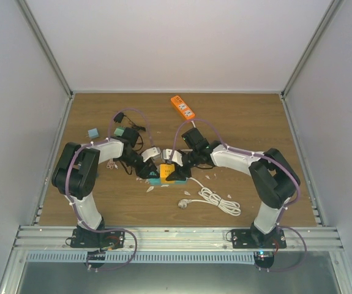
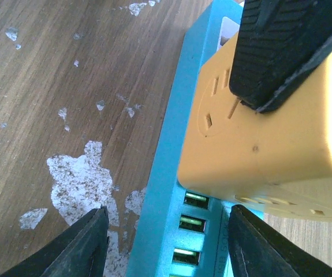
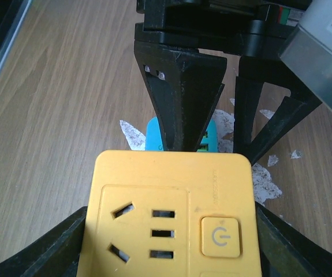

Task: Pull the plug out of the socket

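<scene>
At the middle of the wooden table (image 1: 255, 122), two robot arms meet over a yellow cube plug (image 3: 171, 196) that sits on a teal socket strip (image 2: 174, 167), the two touching. The right gripper (image 3: 171, 248) is clamped on the cube, a finger pressed flat to each side, with a ribbed pad (image 2: 281, 52) bearing on one yellow face. The left gripper (image 2: 164, 245) stands spread wide astride the teal strip and holds nothing (bare wood shows between one finger and the strip's edge; the other finger is just beside it, and contact there cannot be judged). The cube's upper face carries socket slots and a power button (image 3: 220, 236). White flecks (image 2: 82, 179) dot the wood around the strip. A coiled white cable (image 1: 215, 199) lies near the right arm, and an orange power strip (image 1: 182, 106) rests well apart by the far edge.
</scene>
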Action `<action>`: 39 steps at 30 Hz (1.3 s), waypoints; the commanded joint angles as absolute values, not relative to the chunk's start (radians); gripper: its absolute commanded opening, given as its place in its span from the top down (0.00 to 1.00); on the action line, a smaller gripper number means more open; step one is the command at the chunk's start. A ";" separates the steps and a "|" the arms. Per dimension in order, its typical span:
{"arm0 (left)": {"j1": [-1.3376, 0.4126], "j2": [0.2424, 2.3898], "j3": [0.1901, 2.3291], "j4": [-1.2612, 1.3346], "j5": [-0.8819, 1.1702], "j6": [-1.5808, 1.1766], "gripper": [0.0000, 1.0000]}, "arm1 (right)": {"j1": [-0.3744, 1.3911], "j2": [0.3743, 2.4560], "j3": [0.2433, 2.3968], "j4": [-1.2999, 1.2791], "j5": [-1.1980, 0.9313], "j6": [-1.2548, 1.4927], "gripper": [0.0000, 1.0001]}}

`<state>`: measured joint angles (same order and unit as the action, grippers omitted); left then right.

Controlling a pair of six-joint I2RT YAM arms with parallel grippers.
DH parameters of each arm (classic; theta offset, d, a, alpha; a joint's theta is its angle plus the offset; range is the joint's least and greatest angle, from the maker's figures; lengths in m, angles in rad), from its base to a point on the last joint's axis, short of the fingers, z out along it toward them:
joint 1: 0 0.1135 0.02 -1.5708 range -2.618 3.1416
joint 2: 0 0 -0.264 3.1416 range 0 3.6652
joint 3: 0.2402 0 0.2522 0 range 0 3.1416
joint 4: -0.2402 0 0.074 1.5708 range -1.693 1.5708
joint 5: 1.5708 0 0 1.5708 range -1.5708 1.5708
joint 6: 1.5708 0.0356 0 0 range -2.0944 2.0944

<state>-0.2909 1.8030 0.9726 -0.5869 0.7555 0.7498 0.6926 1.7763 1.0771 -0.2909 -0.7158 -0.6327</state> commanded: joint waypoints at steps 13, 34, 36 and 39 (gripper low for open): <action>-0.324 1.872 0.942 -0.540 0.496 0.767 0.46 | 0.644 1.746 1.169 -0.307 -0.908 -0.515 0.79; -0.321 1.796 1.077 -0.629 0.626 0.746 0.23 | 0.509 1.607 1.144 -0.444 -0.927 -0.556 0.80; -0.321 1.775 1.095 -0.636 0.640 0.743 0.19 | 0.471 1.606 1.156 -0.451 -0.952 -0.537 0.80; -0.321 1.745 1.114 -0.642 0.649 0.738 0.12 | 0.410 1.615 1.178 -0.451 -0.984 -0.503 0.80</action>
